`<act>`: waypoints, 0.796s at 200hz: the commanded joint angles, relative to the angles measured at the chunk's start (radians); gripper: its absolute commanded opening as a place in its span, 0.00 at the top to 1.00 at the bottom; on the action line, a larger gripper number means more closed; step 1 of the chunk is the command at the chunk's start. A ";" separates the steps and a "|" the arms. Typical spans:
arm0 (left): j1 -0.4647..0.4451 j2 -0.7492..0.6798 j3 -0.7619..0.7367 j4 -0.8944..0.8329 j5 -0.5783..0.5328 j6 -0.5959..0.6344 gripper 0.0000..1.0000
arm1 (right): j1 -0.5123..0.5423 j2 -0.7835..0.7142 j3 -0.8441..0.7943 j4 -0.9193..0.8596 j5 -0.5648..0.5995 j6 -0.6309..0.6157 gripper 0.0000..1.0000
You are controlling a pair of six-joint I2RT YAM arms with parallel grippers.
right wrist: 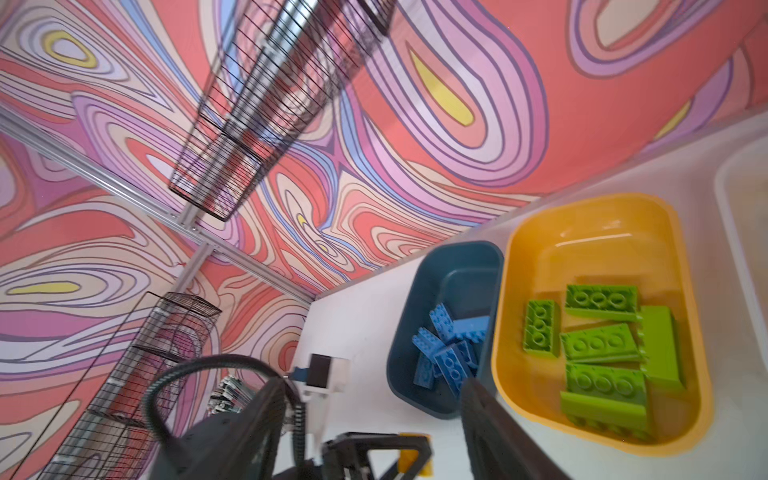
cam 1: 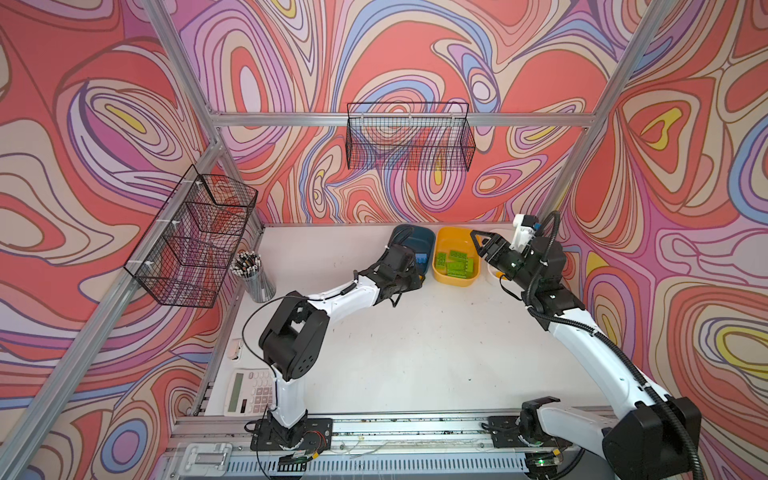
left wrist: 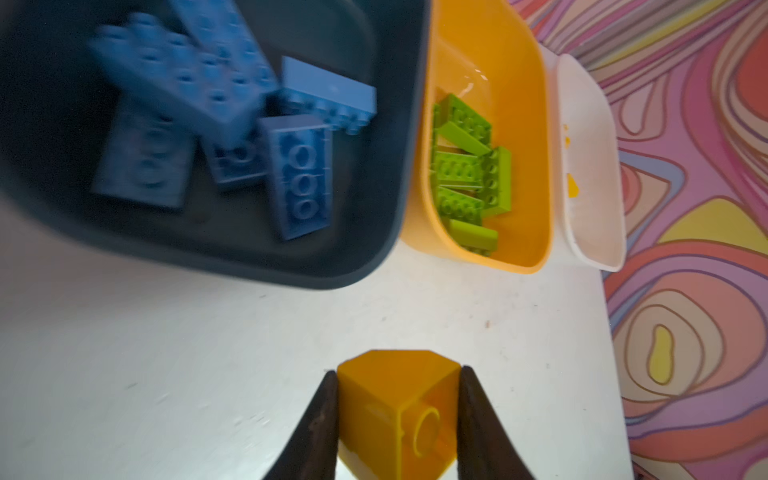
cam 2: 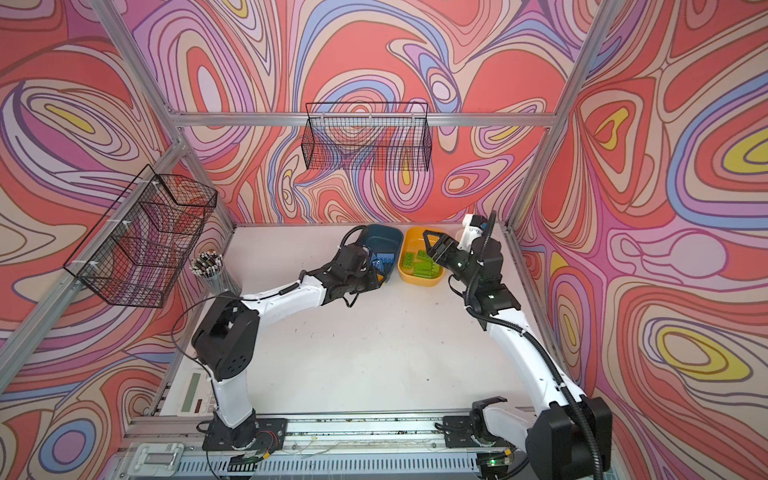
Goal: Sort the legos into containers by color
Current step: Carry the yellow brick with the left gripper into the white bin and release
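Blue legos, lime legos, yellow legos. Dk teal tub, orange-yellow tub, white tub. Walls: red-pink-lilac swirls; counter white.

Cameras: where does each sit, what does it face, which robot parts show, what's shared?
Top views: overhead in front, facing down at table; left arm, right arm show.
Left wrist: on left arm, faces blue tub; left gripper grips yellow lego.
Right wrist: on right arm, faces yellow tub, wall; right gripper open.
All share green legos.
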 commanded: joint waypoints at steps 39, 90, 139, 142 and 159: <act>-0.109 0.322 0.315 0.376 0.103 -0.088 0.74 | 0.052 -0.031 0.143 -0.053 -0.041 0.020 0.30; -0.136 0.577 0.631 0.486 0.113 -0.191 0.74 | 0.150 -0.016 0.152 -0.083 -0.009 -0.034 0.30; -0.187 0.744 0.972 0.296 -0.027 -0.030 0.71 | 0.180 -0.027 0.127 -0.081 -0.003 -0.058 0.30; -0.187 0.756 0.992 0.290 -0.035 -0.030 0.71 | 0.180 -0.027 0.127 -0.079 -0.004 -0.059 0.30; -0.193 0.820 1.082 0.269 -0.078 -0.041 0.70 | 0.186 -0.032 0.129 -0.081 -0.005 -0.065 0.30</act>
